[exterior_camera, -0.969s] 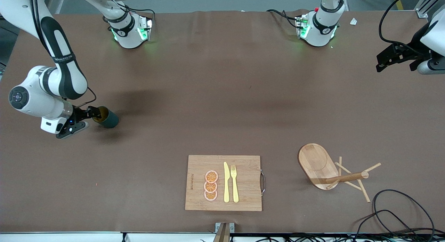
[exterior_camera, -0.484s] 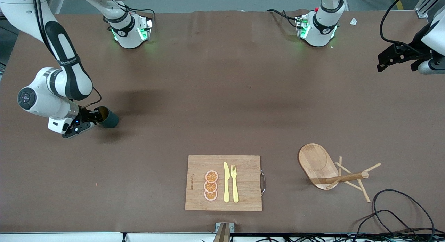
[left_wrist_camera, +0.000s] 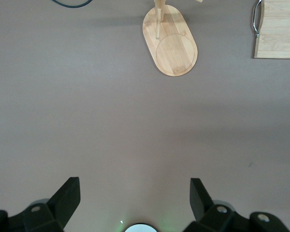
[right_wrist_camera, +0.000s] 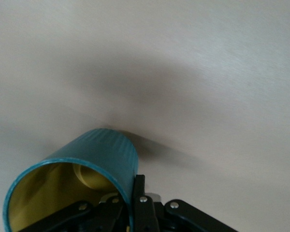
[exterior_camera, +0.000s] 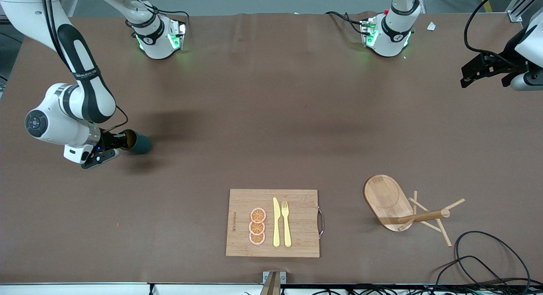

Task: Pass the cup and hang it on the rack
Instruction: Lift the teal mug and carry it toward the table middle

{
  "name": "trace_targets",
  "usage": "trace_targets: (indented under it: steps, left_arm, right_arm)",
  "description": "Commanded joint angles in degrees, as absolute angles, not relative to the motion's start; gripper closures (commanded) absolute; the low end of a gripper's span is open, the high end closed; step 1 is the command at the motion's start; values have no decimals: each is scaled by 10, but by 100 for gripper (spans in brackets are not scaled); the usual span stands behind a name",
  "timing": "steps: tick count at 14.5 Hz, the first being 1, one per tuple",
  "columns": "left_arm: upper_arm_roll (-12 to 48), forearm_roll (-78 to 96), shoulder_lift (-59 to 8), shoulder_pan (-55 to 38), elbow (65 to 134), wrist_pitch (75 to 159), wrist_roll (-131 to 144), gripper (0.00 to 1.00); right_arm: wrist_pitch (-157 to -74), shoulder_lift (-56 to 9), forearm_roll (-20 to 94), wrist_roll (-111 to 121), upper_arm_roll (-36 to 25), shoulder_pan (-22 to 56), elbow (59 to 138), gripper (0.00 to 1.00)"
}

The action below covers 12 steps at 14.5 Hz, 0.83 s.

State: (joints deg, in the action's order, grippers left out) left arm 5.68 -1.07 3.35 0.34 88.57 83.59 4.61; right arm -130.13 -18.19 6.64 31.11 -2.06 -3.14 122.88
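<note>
Right hand grips the cup above the worktop's right-arm end

The worktop (exterior_camera: 271, 117) carries a cutting board (exterior_camera: 297, 223) at about 6 o'clock, with the rack (exterior_camera: 388, 199) at about 4 o'clock, standing upright toward the left arm's end. At about 9 o'clock the right hand (exterior_camera: 118, 143) pinches the rim of the cup (exterior_camera: 139, 143), one finger inside its yellowish wall, the cup tilted on its side. At about 2 o'clock the left hand (exterior_camera: 475, 70) waits, fingers spread wide with nothing between them.
</note>
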Motion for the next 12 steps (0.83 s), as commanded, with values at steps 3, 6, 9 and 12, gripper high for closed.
trace_targets:
  steps: [3, 6, 9, 12]
  left_arm:
    - [57, -9, 33, 8, 882, 835, 37, 0]
    - [57, -8, 29, 8, 881, 836, 37, 0]
    - [57, -8, 25, 8, 881, 841, 40, 0]
    - [57, -8, 21, 8, 882, 850, 42, 0]
  right_arm:
    - [-1267, -137, 76, 114, -22, 78, 1231, 100]
    - [-1271, -133, 77, -11, -21, 158, 1230, 100]
    - [-1273, -136, 76, -165, -22, 251, 1209, 100]
    - [-1274, -144, 76, -264, -22, 334, 1173, 100]
